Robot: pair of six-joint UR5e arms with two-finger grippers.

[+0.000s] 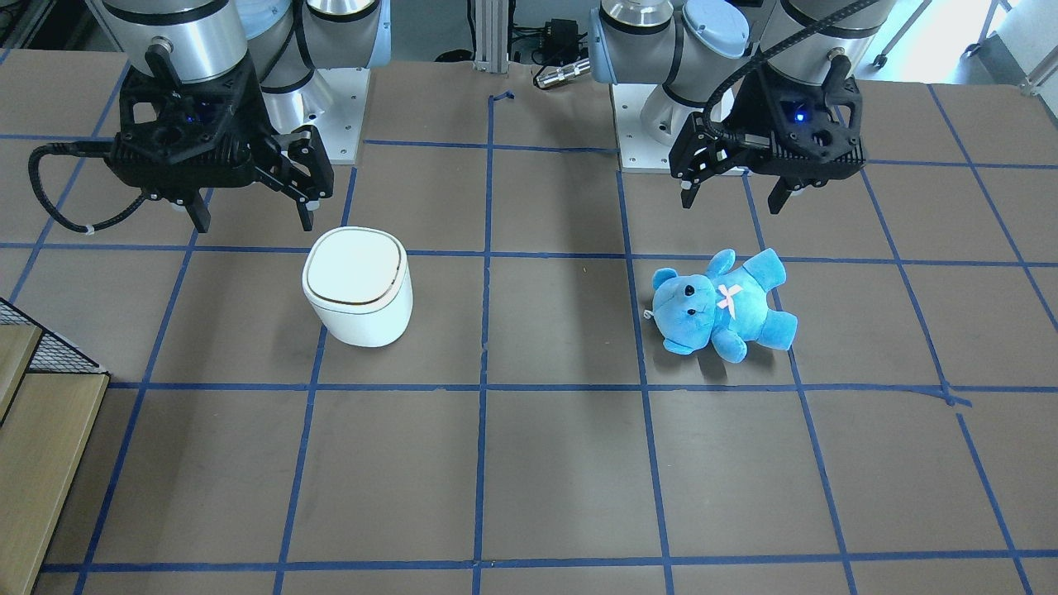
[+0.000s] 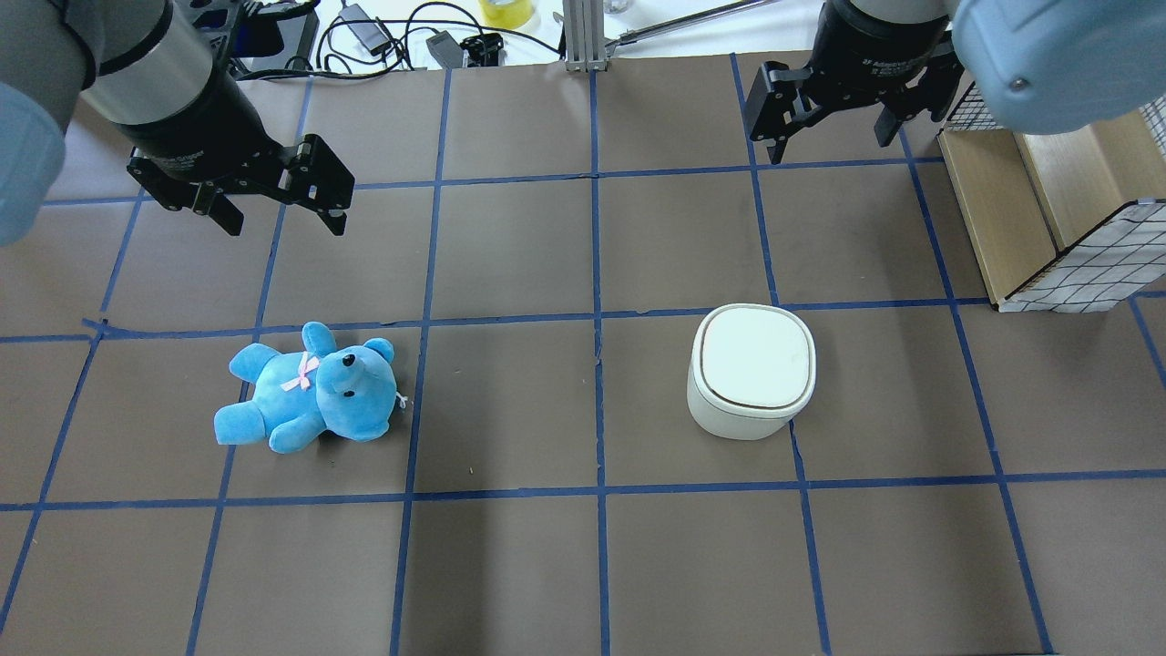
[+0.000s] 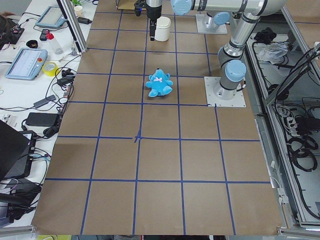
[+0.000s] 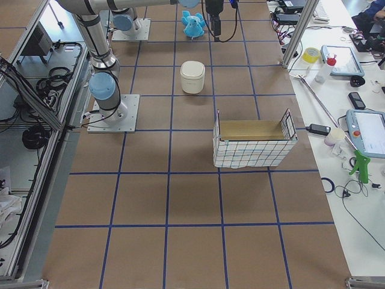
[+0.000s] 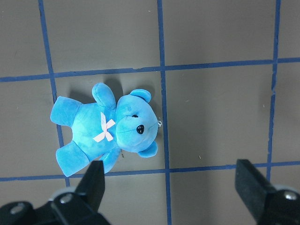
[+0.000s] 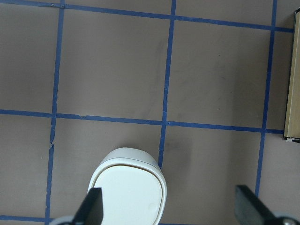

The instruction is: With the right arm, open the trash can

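Right tool (image 1: 254, 221), left tool (image 1: 731, 204): both agape, empty. One trash can (image 1: 357, 285), one teddy (image 1: 723, 304).

A blue teddy bear (image 2: 305, 401) with a pink bow on its chest lay on its back on the brown table (image 2: 510, 565), its legs across one of the blue tape lines (image 2: 597, 273) that marked the top into squares. Well apart from it, toward the table's other end, stood a wooden box (image 4: 252, 153) with white wire-mesh sides, open at the top. On the white bench alongside lay a yellow tape roll (image 4: 311, 55), a small red-capped bottle (image 4: 326, 66) and a blue-edged tablet (image 4: 368, 131).
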